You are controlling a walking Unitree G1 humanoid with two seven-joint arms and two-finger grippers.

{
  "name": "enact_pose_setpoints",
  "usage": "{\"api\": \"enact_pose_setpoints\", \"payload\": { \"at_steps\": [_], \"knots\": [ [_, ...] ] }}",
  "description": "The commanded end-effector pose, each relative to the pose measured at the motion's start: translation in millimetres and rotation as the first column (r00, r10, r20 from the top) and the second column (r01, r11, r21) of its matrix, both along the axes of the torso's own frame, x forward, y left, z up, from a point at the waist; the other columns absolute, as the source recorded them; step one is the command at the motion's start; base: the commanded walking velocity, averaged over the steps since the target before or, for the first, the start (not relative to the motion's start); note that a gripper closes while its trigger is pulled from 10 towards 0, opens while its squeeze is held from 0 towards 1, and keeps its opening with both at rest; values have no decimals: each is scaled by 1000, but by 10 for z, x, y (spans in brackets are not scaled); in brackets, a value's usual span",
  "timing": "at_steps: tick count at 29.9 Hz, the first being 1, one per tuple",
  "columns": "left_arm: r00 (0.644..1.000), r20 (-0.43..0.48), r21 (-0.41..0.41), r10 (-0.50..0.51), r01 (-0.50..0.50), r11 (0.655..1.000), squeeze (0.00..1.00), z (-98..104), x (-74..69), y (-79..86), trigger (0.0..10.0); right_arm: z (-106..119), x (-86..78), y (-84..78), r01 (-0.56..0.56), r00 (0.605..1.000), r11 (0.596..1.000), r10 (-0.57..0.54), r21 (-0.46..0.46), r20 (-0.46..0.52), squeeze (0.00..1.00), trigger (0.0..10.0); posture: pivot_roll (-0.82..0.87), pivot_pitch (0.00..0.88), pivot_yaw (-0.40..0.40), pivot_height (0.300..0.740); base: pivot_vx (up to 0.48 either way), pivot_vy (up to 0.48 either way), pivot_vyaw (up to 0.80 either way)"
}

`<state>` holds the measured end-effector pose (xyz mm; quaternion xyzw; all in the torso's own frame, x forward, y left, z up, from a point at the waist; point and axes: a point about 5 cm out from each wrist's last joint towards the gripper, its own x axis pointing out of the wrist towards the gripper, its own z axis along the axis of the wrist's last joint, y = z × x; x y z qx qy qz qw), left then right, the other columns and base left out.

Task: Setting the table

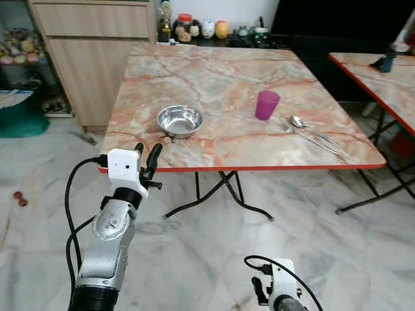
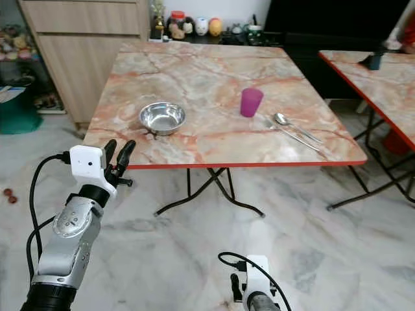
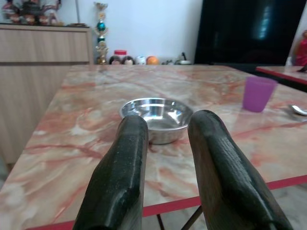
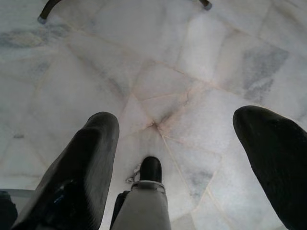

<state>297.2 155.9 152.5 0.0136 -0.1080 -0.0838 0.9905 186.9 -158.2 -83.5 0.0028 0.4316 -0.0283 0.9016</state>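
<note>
Reaching for the shiny round steel bowl (image 1: 179, 120) looks like the step in hand: it sits near the front-left edge of the pink-veined marble table (image 1: 214, 71), well apart from the purple plastic cup (image 1: 266, 105) and the metal spoon (image 1: 305, 125). The left pincer (image 1: 147, 154) hovers at the table edge, fingers slightly spread and empty (widen them to straddle the rim). The right pincer (image 4: 177, 148) hangs spread above the floor.

I see a square table (image 1: 194, 78) topped in peach-and-rust veined marble with a red edge, a shiny silver steel bowl (image 1: 179, 120), a magenta plastic cup (image 1: 266, 105), a silver spoon (image 1: 308, 127), and a grey-veined white marble floor (image 1: 324, 246).
</note>
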Motion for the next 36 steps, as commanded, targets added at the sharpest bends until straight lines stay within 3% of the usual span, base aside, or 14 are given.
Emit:
{"api": "enact_pose_setpoints", "payload": {
  "at_steps": [1,5,16,22,36],
  "knots": [
    [1000,23,-3,-14,14,1000,0,55,-2,-19,10000,9,10,-54,11,1000,1000,-11,-13,8,0,10000,6,0,-74,740,0,0,0],
    [998,20,-27,-53,54,998,0,91,13,-37,10000,25,40,-46,16,1000,1000,-16,-9,19,0,10000,-12,0,-66,740,0,0,0],
    [1000,11,-16,-13,13,1000,0,99,32,8,10000,44,78,-58,1,1000,1000,0,-22,25,0,10000,-5,0,-71,740,296,0,0],
    [1000,8,-17,-6,6,1000,0,104,48,32,10000,52,95,-56,-8,1000,1000,9,-21,28,0,10000,-8,0,-74,740,307,0,678],
    [1000,5,-13,-2,2,1000,0,120,75,40,10000,53,99,-52,21,999,1000,-20,-14,29,0,10000,-5,0,-73,740,308,0,0]
  ]
}}
